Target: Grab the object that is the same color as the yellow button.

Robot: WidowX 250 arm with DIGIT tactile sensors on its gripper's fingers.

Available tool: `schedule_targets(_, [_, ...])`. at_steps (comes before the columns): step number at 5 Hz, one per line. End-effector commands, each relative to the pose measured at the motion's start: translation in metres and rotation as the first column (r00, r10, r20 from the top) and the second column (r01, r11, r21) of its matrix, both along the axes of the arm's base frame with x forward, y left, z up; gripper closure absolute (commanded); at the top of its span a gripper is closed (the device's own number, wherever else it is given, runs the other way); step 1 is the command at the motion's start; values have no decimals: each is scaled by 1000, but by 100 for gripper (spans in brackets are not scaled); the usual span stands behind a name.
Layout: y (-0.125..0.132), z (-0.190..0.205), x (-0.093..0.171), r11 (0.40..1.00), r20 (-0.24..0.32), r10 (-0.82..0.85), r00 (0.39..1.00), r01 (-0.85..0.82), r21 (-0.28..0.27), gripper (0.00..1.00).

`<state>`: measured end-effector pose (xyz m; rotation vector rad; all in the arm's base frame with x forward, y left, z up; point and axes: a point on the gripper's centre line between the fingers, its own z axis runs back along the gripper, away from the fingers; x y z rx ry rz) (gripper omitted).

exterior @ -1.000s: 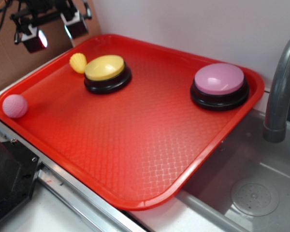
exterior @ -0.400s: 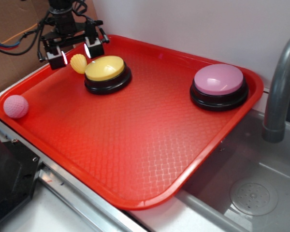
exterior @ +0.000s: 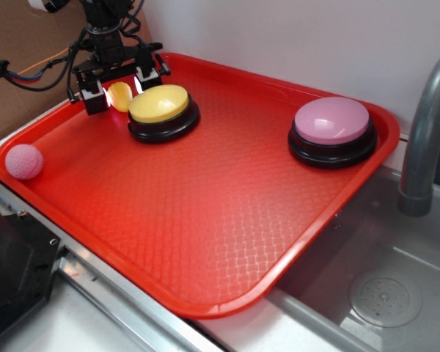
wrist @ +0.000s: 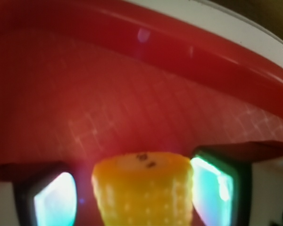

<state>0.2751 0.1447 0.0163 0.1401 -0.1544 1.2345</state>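
The object, a small yellow ribbed toy [exterior: 119, 96], lies on the red tray [exterior: 205, 213] at the back left, just left of the yellow button [exterior: 159, 103]. My gripper [exterior: 120, 89] is lowered over the toy, open, with one finger on each side of it. In the wrist view the toy [wrist: 144, 188] fills the space between the two fingertips [wrist: 52, 200]. The right pad looks close against it, and a narrow gap shows on the left. My gripper [wrist: 137, 200] is not closed on it.
A pink dimpled ball [exterior: 23, 161] rests at the tray's left corner. A pink-topped button [exterior: 332, 121] stands at the back right. A grey faucet [exterior: 425, 139] and a sink basin [exterior: 385, 293] lie to the right. The tray's raised rim [wrist: 179, 42] runs just behind the toy.
My gripper came down from above the tray's back-left corner and moved right, and its fingers now straddle the yellow toy. The toy, buttons and ball have not moved.
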Motion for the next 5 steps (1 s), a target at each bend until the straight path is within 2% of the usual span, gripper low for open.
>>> schedule_targets(1, [7, 21, -7, 995, 9, -101, 995, 101, 6, 100])
schedule_targets(2, [-3, 47, -11, 979, 7, -200, 980, 200, 28, 100])
schedule_targets(3, [-17, 91, -21, 927, 48, -376, 926, 375, 24, 100])
schedule_targets(4, [-44, 123, -35, 848, 79, -526, 847, 529, -22, 100])
schedule_targets(5, [-78, 138, -51, 711, 68, -697, 714, 701, -57, 100])
